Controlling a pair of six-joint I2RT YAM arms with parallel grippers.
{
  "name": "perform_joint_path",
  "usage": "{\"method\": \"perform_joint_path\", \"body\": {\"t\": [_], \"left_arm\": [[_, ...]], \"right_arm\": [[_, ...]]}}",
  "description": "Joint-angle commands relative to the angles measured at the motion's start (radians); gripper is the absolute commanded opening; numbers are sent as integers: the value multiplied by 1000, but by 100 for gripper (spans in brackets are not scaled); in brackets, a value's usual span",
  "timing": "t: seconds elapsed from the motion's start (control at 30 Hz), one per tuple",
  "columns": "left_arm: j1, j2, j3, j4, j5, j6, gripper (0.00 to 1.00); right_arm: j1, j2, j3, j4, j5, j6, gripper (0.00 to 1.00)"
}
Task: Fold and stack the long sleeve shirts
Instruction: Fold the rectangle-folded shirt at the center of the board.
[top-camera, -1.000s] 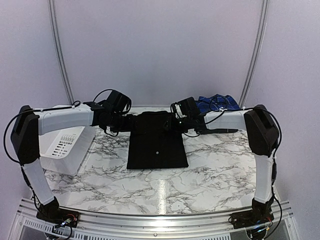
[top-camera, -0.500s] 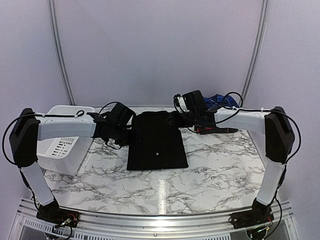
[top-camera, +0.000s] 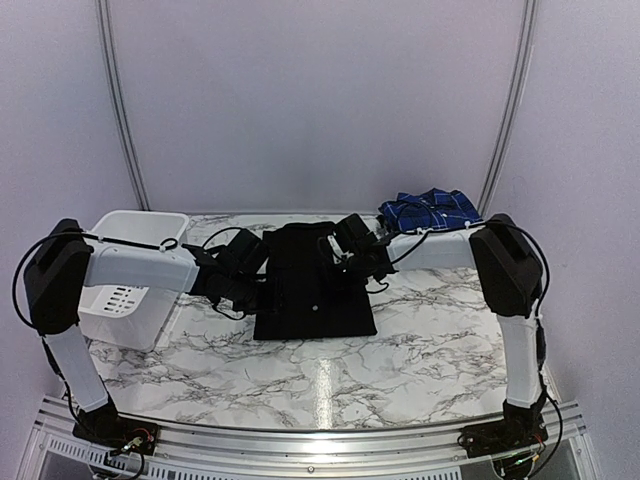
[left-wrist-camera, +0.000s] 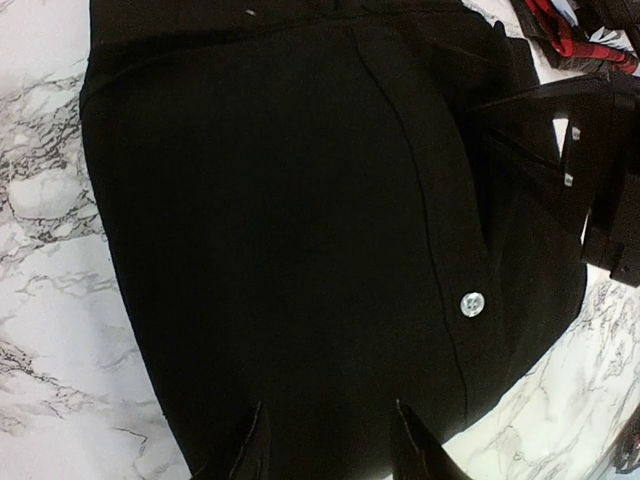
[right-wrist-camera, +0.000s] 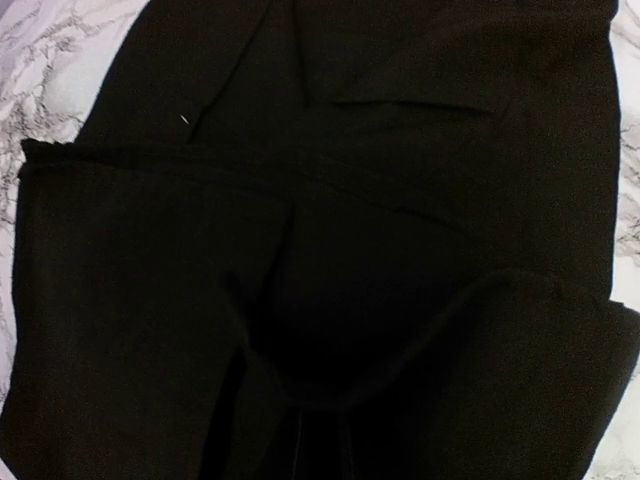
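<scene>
Top external view: the black shirt (top-camera: 315, 290) lies mid-table on the marble-print tabletop (top-camera: 420, 350). A white slotted plastic basket (top-camera: 130, 300) sits off to its left, and a folded blue plaid shirt (top-camera: 430, 210) is at the back right. Both arms crowd in over the black shirt. The left gripper (left-wrist-camera: 332, 450) has its fingers apart above smooth cloth near a white button (left-wrist-camera: 471, 303), gripping nothing I can see. The right gripper (right-wrist-camera: 318, 440) is black on rumpled black, so I can't tell if it's pinching.
</scene>
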Motion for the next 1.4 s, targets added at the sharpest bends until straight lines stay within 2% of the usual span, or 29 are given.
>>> {"method": "perform_joint_path", "body": {"t": [0.0,0.1,0.27,0.5,0.87,0.93,1.07,1.37], "left_arm": [[-8,4,-38,38,5,-20,42],[-16,11,-59,50,5,-24,42],[-29,33,-85,67,5,-33,41],[-37,38,-101,74,5,-36,41],[-36,-46,-102,70,-12,-31,42],[-36,-58,-99,68,-12,-33,42],[-37,-81,-95,66,-9,-37,42],[-36,-157,-113,64,-46,-23,43]], "right_arm": [[-1,42,88,-49,41,-14,8],[-1,71,125,-52,38,-14,16],[-1,106,174,-36,24,-10,38],[-17,173,240,-52,-42,2,56],[-73,-88,62,68,-219,34,88],[-74,-139,35,76,-227,35,97],[-71,-249,-12,74,-184,29,98],[-40,-460,-124,16,46,0,99]]}}
